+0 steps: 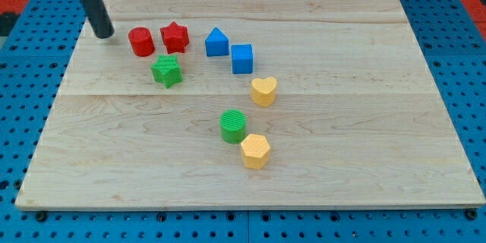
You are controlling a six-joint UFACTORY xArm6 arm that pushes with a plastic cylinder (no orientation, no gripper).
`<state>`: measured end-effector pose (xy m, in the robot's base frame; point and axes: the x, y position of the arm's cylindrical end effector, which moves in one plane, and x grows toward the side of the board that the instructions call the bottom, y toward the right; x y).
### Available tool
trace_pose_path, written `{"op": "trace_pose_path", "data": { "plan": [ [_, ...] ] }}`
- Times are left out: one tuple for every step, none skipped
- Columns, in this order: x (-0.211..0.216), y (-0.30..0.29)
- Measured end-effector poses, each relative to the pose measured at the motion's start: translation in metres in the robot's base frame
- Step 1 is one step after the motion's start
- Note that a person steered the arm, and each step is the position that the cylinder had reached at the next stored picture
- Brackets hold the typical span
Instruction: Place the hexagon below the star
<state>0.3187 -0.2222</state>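
Observation:
The yellow hexagon [256,151] lies low in the middle of the wooden board, touching the green cylinder [234,126] up and to its left. The red star [175,37] sits near the view's top left, with the red cylinder [141,42] beside it on the left. The green star [166,71] lies just below those two. My tip [103,34] rests on the board near the top left, a short way left of the red cylinder and apart from it. It is far from the hexagon.
A blue house-shaped block [217,42] and a blue cube [242,58] lie right of the red star. A yellow heart [263,90] sits below the cube. The board's [380,121] edges border blue pegboard.

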Motion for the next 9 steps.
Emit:
{"op": "trace_pose_path", "data": {
  "plan": [
    [0.005,0.009],
    [-0.005,0.028],
    [0.08,0.015],
    [0.177,0.049],
    [0.172,0.17],
    [0.228,0.121],
    [0.278,0.229],
    [0.256,0.272],
    [0.237,0.179]
  ]
}}
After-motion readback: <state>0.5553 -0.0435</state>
